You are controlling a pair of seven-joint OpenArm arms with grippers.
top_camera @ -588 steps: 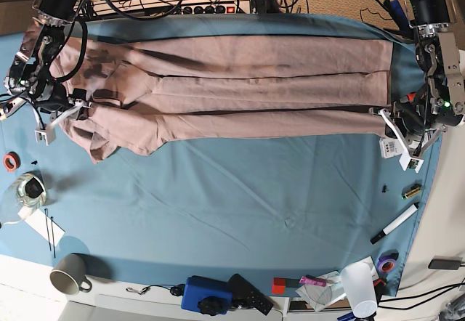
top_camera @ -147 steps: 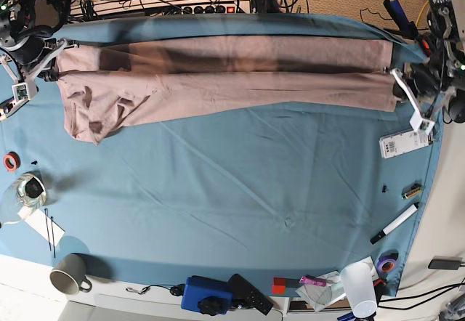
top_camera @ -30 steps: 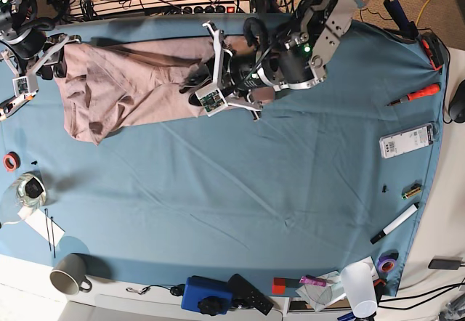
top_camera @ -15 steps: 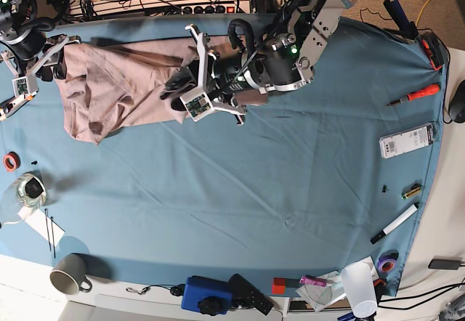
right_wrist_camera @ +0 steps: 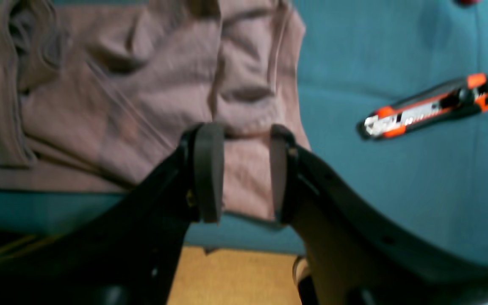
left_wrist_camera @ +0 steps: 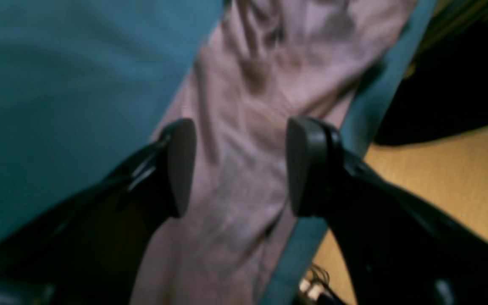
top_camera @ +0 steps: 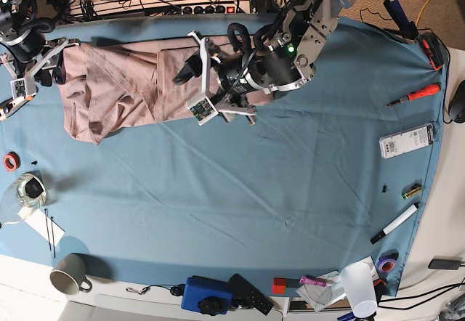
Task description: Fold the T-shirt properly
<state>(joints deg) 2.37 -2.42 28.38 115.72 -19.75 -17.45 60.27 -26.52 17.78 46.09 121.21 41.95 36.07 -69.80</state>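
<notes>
T-shirt (top_camera: 123, 88) lies half-folded at the far-left corner, both left gripper (left_wrist_camera: 235, 167) and right gripper (right_wrist_camera: 242, 171) released above it; next, regrasp an edge.

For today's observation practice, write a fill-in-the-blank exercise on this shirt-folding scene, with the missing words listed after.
1. The T-shirt lies on a ____ cloth.
2. The jaws of the left gripper stand ____.
3. Beside the shirt, the right wrist view shows a black and ____ utility knife.
4. Near the base view's bottom left corner stands a grey ____.

Missing words: blue; open; orange; mug
</notes>
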